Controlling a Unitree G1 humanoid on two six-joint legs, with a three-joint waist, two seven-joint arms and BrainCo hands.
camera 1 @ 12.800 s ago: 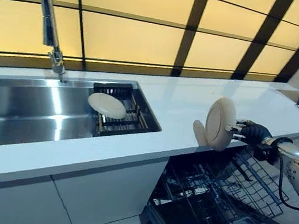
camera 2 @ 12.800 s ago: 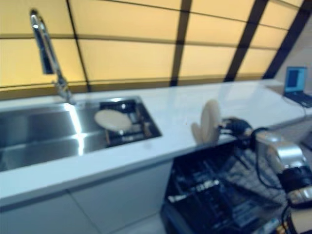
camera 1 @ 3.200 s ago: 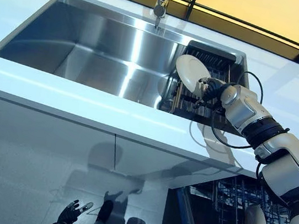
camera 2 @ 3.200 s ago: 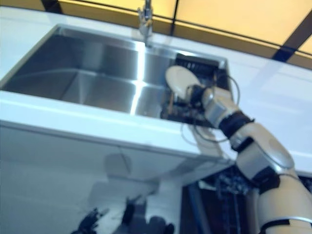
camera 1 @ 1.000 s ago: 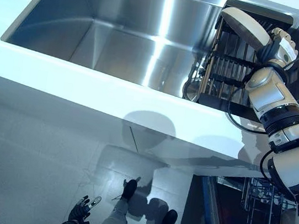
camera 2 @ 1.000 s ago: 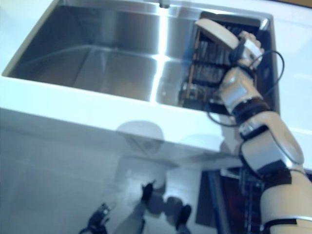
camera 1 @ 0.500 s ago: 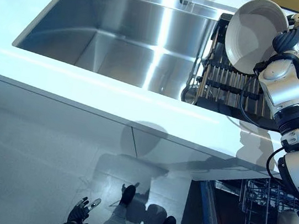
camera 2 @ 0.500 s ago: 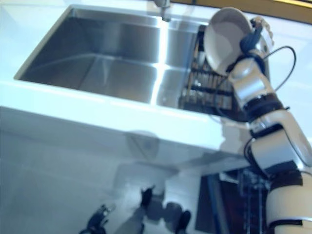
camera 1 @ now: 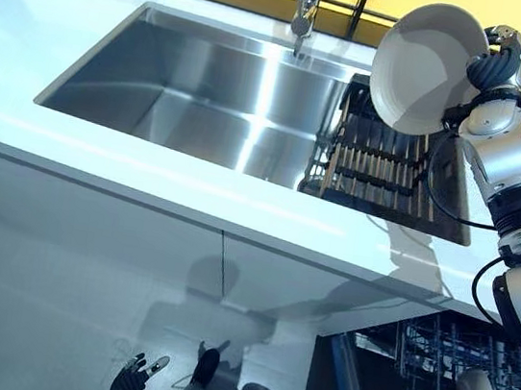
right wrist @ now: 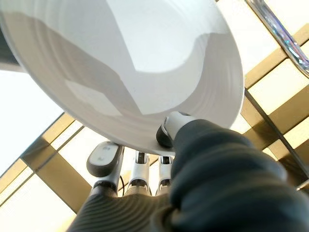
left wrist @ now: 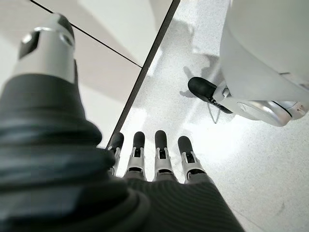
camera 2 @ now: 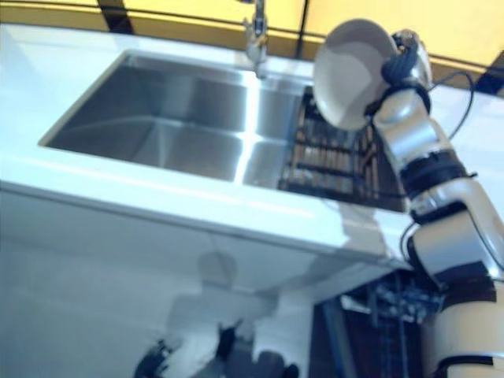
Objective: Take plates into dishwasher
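Gripping plate (camera 1: 428, 68) rim, right hand (camera 1: 500, 69)

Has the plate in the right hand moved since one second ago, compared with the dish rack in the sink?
Yes. The plate, pinched in the right hand, has risen from just above the dish rack and now faces the camera.

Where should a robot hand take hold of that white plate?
At the rim, probably as the right hand does now: thumb on the plate's hollow face, fingers behind its edge. The plate is thin and wide, so only its edge fits a pinch.
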